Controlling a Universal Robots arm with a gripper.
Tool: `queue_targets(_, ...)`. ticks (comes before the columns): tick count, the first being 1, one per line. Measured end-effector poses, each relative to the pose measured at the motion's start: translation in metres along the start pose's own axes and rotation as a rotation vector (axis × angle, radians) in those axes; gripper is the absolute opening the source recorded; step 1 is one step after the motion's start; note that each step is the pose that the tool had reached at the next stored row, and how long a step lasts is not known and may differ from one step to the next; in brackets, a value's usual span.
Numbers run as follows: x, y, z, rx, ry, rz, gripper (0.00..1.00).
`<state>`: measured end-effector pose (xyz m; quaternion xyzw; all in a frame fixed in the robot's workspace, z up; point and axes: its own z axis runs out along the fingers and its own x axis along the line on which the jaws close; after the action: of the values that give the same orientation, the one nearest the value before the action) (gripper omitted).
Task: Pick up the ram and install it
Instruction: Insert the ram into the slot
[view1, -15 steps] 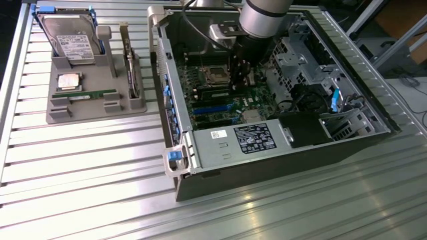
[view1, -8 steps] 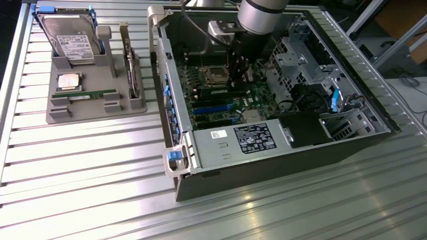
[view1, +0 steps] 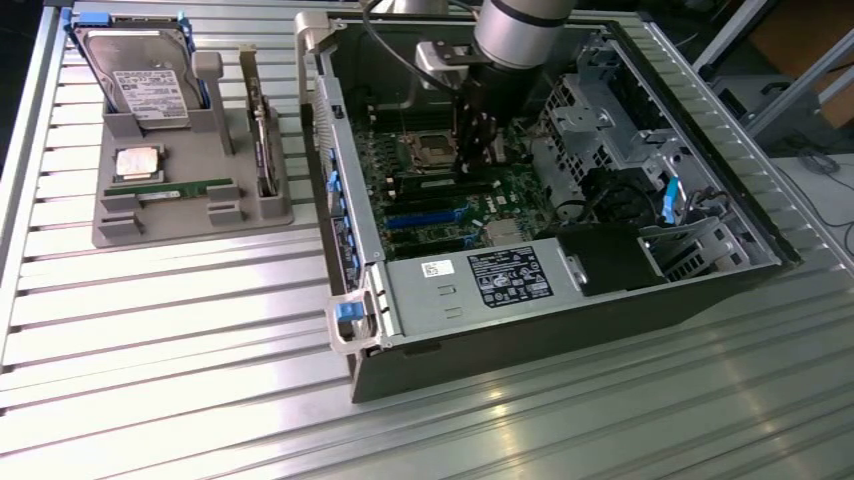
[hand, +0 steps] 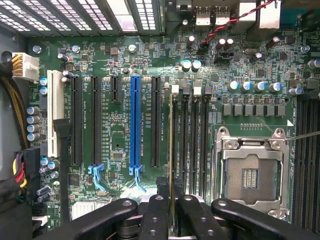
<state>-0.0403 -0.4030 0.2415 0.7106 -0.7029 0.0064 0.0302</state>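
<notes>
The black two-fingered gripper (hand: 171, 212) pinches a thin green ram stick (hand: 172, 150) edge-on, seated in a black motherboard slot (hand: 184, 145) at the silver CPU socket's (hand: 251, 172) nine o'clock.

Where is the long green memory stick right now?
The long green ram stick stands on edge between the black gripper fingers, at the row of memory slots between the blue expansion slot and the silver CPU socket.

Nothing legible from my station.
I see printed labels on the power supply (view1: 501, 277) and hard drive (view1: 151, 90); neither reads.
</notes>
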Motion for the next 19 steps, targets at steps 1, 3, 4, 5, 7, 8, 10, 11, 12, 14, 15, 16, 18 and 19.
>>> queue_targets(1, 0.0, 0.0, 0.0003, -0.0002, 0.0001, 0.0, 0.14)
queue_targets(3, -0.0003, -0.0001, 0.0009, -0.0003, 0.0, 0.0, 0.14)
queue_targets(4, -0.0005, 0.0, 0.001, -0.0003, 0.0, 0.0, 0.14)
queue_targets(5, -0.0005, 0.0, 0.0011, -0.0003, 0.0001, 0.0, 0.14)
queue_targets(7, -0.0008, -0.0001, 0.0017, -0.0004, 0.0001, 0.0, 0.14)
queue_targets(8, -0.0008, -0.0001, 0.002, -0.0004, 0.0001, 0.0, 0.14)
queue_targets(10, -0.001, -0.0001, 0.0025, -0.0005, 0.0001, 0.0, 0.14)
queue_targets(11, -0.0011, -0.0001, 0.0027, -0.0005, 0.0, 0.0, 0.14)
queue_targets(12, -0.0012, -0.0001, 0.003, -0.0006, 0.0, 0.0, 0.14)
queue_targets(14, -0.0014, -0.0001, 0.0034, -0.0007, 0.0001, 0.0, 0.14)
queue_targets(15, -0.0014, -0.0001, 0.0036, -0.0006, 0.0, 0.0, 0.14)
queue_targets(16, -0.0015, -0.0001, 0.0039, -0.0006, -0.0001, 0.0, 0.14)
queue_targets(18, -0.0017, -0.0002, 0.0047, -0.0007, 0.0, 0.0, 0.14)
queue_targets(19, -0.0018, -0.0002, 0.005, -0.0007, 0.0, 0.0, 0.14)
